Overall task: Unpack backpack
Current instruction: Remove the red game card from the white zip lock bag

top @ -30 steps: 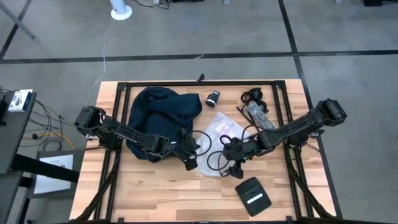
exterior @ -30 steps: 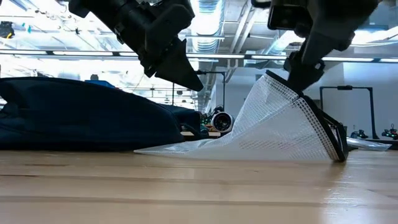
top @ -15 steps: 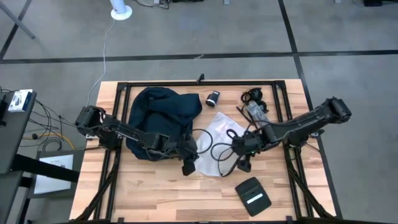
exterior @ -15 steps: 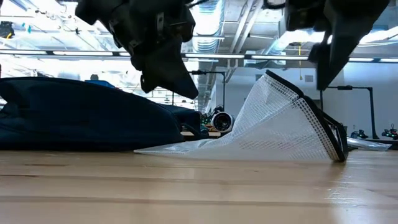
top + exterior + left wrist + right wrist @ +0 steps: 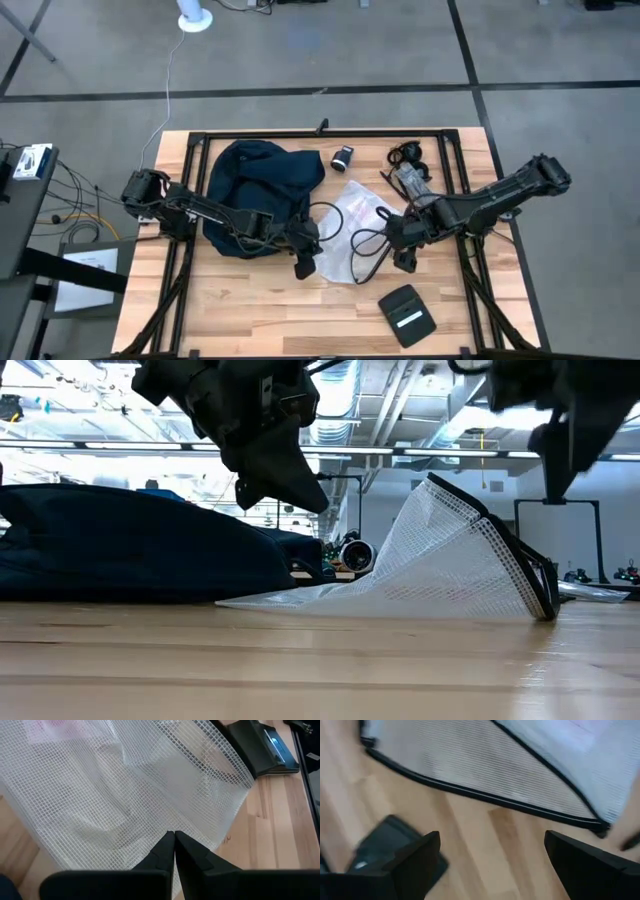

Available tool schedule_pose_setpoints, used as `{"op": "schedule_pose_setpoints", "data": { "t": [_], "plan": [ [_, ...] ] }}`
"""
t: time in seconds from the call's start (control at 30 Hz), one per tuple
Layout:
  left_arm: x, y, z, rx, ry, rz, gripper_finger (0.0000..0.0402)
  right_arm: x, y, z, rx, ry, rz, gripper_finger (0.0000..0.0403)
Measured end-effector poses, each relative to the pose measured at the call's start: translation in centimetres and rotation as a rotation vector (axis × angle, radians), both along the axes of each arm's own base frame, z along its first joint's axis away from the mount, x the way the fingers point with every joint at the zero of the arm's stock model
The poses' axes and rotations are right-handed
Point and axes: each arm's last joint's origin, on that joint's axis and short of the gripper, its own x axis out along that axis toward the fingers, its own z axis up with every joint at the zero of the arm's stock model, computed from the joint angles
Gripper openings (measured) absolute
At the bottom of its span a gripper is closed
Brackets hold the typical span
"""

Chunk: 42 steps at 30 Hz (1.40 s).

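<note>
Two wrist views alone reveal it: left gripper pinched empty, right gripper spread wide, empty.

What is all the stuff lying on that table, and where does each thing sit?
Backpack: one, dark navy, left half of the table.
Mesh pouch: one, white see-through with black edging, middle of the table, one side standing up.
Flat pouch: one, black with a white label, near the front edge, right of middle.
Small cylinder: one, black and silver, at the back beside the backpack.
Cable bundle: one, black, back right.
Crinkly plastic bag: one, clear, just in front of the cable bundle.
Left gripper: black, shut, over the mesh pouch's left edge.
Right gripper: black, open, above the table right of the mesh pouch.
</note>
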Motion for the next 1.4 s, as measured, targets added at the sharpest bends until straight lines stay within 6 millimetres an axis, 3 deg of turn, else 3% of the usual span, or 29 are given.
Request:
{"op": "schedule_pose_setpoints", "data": {
  "t": [0.2, 0.5, 0.73, 1.03, 1.2, 1.4],
  "plan": [
    [-0.1, 0.0, -0.1, -0.001, 0.008, 0.001, 0.0, -0.8, 0.2, -2.6, -0.054, -0.034, 0.006, 0.0327],
    [0.2, 0.0, -0.6, 0.039, 0.016, 0.02, 0.0, 1.2, 0.1, -5.6, 0.057, -0.377, -0.094, 0.0321],
    [1.4, -0.3, -3.6, 0.044, 0.038, 0.033, 0.0, 0.1, -1.6, -8.1, -0.038, -0.334, -0.247, 0.0321],
    [1.3, -0.7, -4.3, 0.286, 0.037, 0.034, 0.0, 0.1, -2.1, -8.1, -0.164, -0.366, -0.241, 0.0321],
    [1.3, -0.6, -4.3, 0.328, 0.045, 0.042, 0.0, 0.5, -2.2, -8.7, -0.221, -0.373, -0.278, 0.0321],
    [1.3, -0.7, -6.1, 0.336, 0.11, 0.041, 0.0, 1.5, -1.9, -10.3, -0.201, -0.352, -0.287, 0.0321]
  ]
}}
